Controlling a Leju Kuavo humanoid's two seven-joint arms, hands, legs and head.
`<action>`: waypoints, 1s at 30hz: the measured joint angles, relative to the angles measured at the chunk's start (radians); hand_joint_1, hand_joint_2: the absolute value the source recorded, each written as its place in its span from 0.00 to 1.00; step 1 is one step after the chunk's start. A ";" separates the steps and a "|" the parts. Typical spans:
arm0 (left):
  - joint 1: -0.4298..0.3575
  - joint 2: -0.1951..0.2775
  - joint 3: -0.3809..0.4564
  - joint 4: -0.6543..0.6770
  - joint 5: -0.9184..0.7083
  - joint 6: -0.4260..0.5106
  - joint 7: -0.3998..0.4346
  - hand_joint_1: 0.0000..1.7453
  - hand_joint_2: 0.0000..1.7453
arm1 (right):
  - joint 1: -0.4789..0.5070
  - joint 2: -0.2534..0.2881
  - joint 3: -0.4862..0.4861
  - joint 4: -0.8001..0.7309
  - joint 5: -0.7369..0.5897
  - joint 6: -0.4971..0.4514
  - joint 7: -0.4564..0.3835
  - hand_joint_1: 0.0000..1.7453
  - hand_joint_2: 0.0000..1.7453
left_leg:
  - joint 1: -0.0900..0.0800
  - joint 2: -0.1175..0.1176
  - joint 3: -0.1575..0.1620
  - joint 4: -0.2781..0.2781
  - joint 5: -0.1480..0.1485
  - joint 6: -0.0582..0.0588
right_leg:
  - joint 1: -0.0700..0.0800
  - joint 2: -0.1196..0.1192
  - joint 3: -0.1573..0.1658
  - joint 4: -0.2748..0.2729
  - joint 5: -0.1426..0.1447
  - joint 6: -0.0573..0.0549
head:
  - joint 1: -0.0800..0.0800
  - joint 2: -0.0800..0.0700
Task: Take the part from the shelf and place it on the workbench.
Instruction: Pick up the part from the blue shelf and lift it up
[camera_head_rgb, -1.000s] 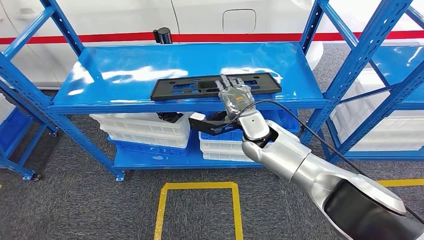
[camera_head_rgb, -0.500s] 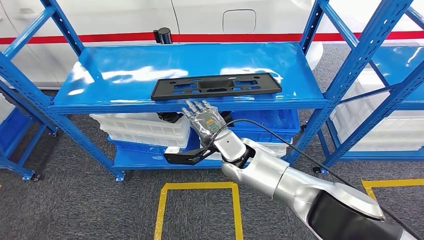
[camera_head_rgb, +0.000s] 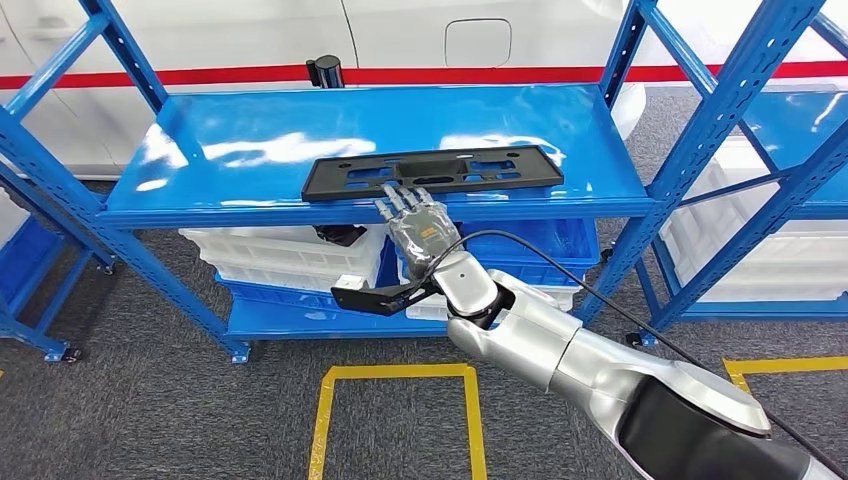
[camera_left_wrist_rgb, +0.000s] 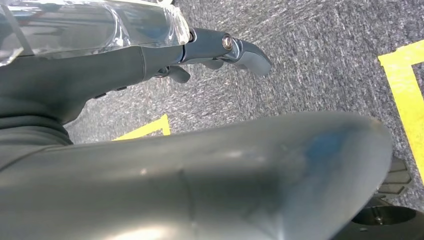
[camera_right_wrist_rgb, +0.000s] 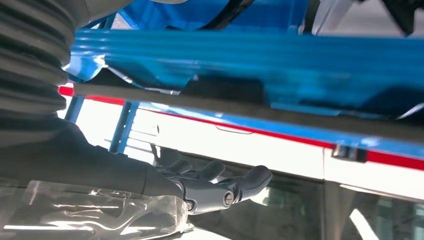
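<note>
reaching up toward the shelf's front edge, my right hand (camera_head_rgb: 420, 225) sits with its fingers straight and a little apart, holding nothing; the fingertips (camera_head_rgb: 400, 195) come right to the near long edge of the part (camera_head_rgb: 432, 171), and i cannot tell whether they touch it or stop just short. in the right wrist view the same hand (camera_right_wrist_rgb: 215, 187) shows its fingers extended with no object between them, looking out beneath the blue shelf board.

the part is a flat black plate with cut-outs, lying on the upper board of the blue shelf (camera_head_rgb: 250, 130) close to the front lip. its long axis runs side to side across my view, roughly parallel to the shelf edge, so it lies directly ahead of and slightly above the fingers, broadside on. the hand meets it a little left of its middle.

my left hand (camera_left_wrist_rgb: 235, 50) hangs low over the grey carpet and yellow floor tape; its fingers look loosely extended, nothing in them. it is well apart from the shelf, so the right hand is clearly the nearer one.

i judge the grasp not yet made: the fingers need to get over or under that near edge, ideally closer to the plate's middle, or the long plate may tip when lifted.
</note>
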 joint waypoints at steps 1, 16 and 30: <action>0.000 0.000 0.000 0.000 0.000 0.000 0.000 0.00 0.00 | -0.005 -0.005 -0.007 -0.002 -0.003 -0.001 0.005 0.00 1.00 | 0.005 0.002 0.008 -0.011 0.003 0.001 | 0.001 0.000 -0.007 0.019 -0.012 0.004 | 0.000 0.000; 0.002 0.003 0.000 0.003 -0.001 -0.004 0.000 0.00 0.00 | -0.013 -0.053 -0.035 -0.015 -0.019 -0.004 0.025 0.00 1.00 | 0.052 0.006 0.025 0.011 -0.031 -0.070 | -0.038 0.002 -0.034 0.017 0.025 0.014 | 0.001 0.000; -0.001 0.004 0.000 0.004 0.000 -0.007 0.000 0.00 0.00 | -0.004 -0.045 -0.027 -0.024 -0.004 -0.002 0.002 0.00 1.00 | 0.047 0.009 0.034 -0.013 -0.026 -0.065 | -0.021 -0.001 -0.037 0.017 0.020 0.001 | 0.000 0.000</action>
